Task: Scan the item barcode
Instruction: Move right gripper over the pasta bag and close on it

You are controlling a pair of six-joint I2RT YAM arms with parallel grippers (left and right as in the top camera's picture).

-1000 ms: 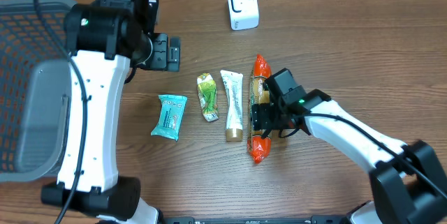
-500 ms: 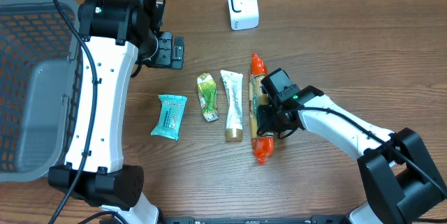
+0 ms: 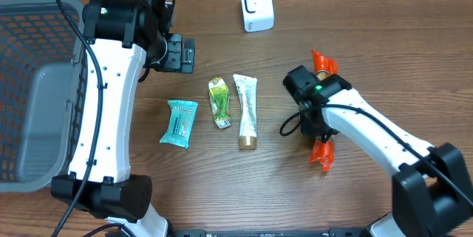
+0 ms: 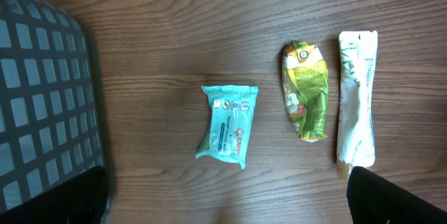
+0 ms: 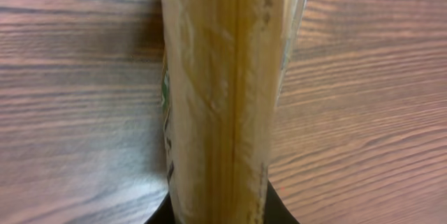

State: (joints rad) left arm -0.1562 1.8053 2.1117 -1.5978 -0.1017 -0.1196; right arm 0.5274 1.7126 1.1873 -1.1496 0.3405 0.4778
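My right gripper (image 3: 319, 115) is shut on a long sausage-shaped item (image 3: 323, 152) with orange twisted ends, held lengthwise right of the row of packets. In the right wrist view the item's tan body (image 5: 223, 91) fills the middle and runs between my dark fingers (image 5: 278, 211) at the bottom edge. No barcode shows on it. The white scanner (image 3: 256, 6) stands at the table's far edge, apart from the item. My left gripper (image 3: 177, 54) hangs open at the back left. Its fingertips (image 4: 398, 199) frame bare wood near a teal packet (image 4: 227, 131).
Three packets lie in a row: the teal packet (image 3: 179, 122), a green pouch (image 3: 219, 102) and a white tube (image 3: 246, 111). A grey mesh basket (image 3: 29, 82) takes up the left side. The left arm's white links (image 3: 103, 119) rise along the basket.
My right gripper has shut on the orange-ended item and carried it to the right, away from the white tube. The left arm shifted slightly at first, then held still.
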